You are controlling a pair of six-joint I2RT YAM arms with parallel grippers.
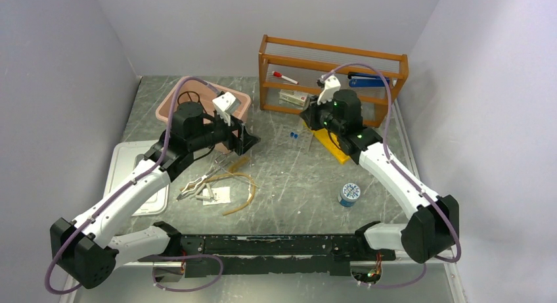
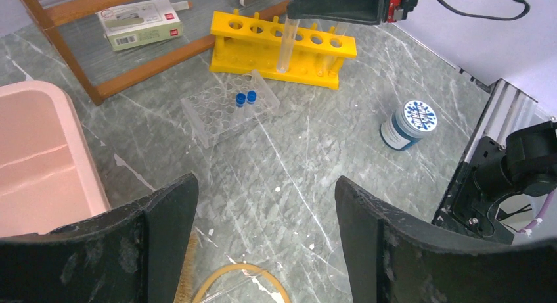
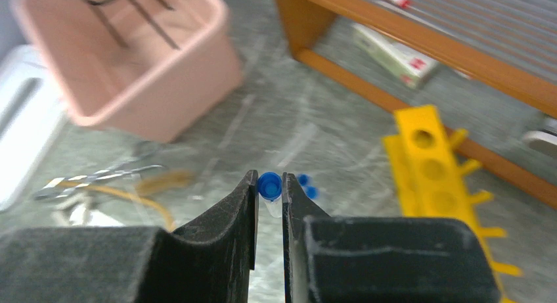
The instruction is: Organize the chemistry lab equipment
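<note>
Small round blue-capped tube [image 3: 269,185] — snug in matte-black right gripper [image 3: 269,196]

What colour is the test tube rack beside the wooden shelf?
The test tube rack is yellow, clearest in the left wrist view.

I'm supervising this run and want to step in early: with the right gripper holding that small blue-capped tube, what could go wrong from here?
1. The right gripper pinches the blue-capped tube only at its very fingertips, so it could slip out or twist.
2. The clear rack looks light and already holds two tubes. A misaligned push might shift or tip it.
</note>
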